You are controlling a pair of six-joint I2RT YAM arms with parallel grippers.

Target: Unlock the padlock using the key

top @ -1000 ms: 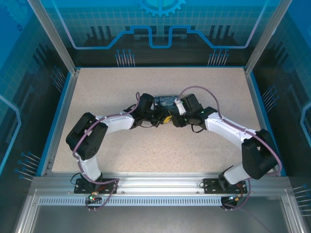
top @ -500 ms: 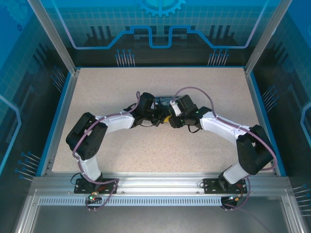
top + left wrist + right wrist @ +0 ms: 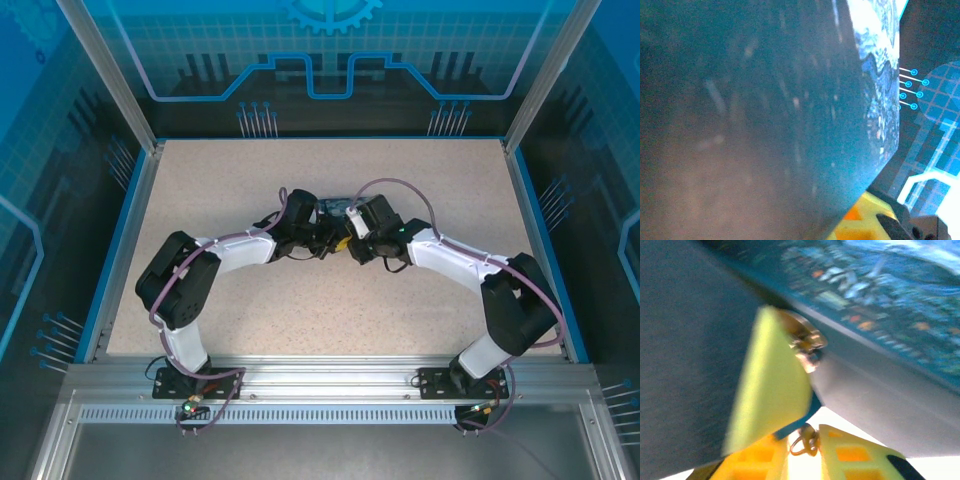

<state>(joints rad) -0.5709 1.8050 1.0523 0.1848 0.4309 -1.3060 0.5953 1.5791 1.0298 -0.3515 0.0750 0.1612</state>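
one small metal padlock [image 3: 805,341] sits against the blue box [image 3: 880,285] edge.

The box [image 3: 880,285] is dark blue with a swirly painted print — light blues, whites, a few orange flecks. The fingers [image 3: 852,460] are yellow with orange pockets. The padlock [image 3: 804,341] looks silvery, the key [image 3: 804,444] dull brownish. The table [image 3: 250,180] is speckled beige, arms [image 3: 240,252] white and black, cables [image 3: 400,183] purple.

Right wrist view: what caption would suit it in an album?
Right hand closing on the tiny key just below the silvery padlock against the blue box.
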